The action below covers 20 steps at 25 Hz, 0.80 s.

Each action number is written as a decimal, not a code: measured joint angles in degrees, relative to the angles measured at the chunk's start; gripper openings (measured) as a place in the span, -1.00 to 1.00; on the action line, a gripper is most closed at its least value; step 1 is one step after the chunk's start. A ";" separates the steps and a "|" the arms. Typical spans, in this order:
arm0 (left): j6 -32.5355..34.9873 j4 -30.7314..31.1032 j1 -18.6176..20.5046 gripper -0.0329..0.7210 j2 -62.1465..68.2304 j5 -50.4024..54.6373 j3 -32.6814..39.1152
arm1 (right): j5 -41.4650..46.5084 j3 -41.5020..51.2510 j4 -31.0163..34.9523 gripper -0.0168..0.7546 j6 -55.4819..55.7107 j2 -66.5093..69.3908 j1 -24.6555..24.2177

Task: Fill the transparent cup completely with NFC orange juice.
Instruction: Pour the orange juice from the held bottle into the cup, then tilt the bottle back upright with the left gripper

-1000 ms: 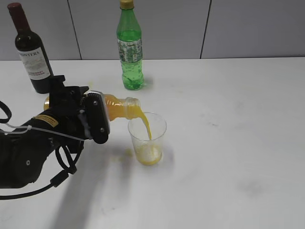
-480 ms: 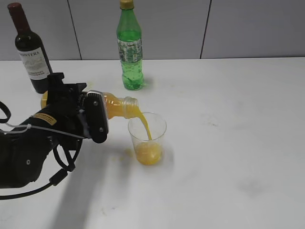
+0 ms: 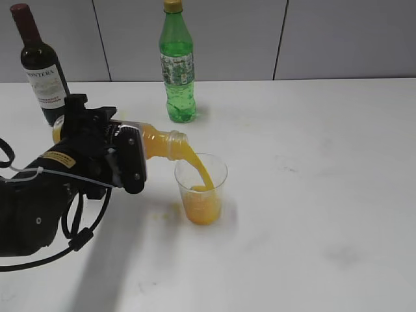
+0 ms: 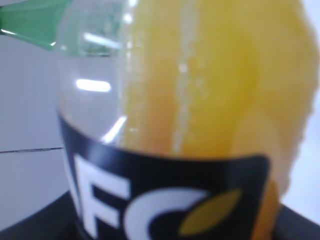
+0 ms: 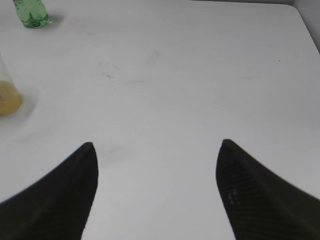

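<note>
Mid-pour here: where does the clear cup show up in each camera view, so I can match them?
Exterior: the cup stands left of centre, under the tilted juice bottle, part filled.
Left wrist: not in view; the bottle fills the picture.
Right wrist: only a sliver of the cup at the left edge, juice at its base.
Shared landmark: the green bottle, behind the cup in the exterior view, top left in the right wrist view.

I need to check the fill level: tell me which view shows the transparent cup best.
The exterior view: the whole transparent cup shows, under half full. The right wrist view catches only its base at the left edge; the left wrist view shows none.
</note>
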 joint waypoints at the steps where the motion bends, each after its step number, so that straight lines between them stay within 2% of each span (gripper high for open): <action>1: 0.10 -0.03 0.00 0.34 0.00 -0.49 0.00 | 0.00 0.00 0.00 0.52 0.00 0.00 0.00; 20: 4.66 -0.87 0.00 0.34 0.00 -5.74 0.00 | 0.00 0.00 0.00 0.52 0.00 0.00 0.00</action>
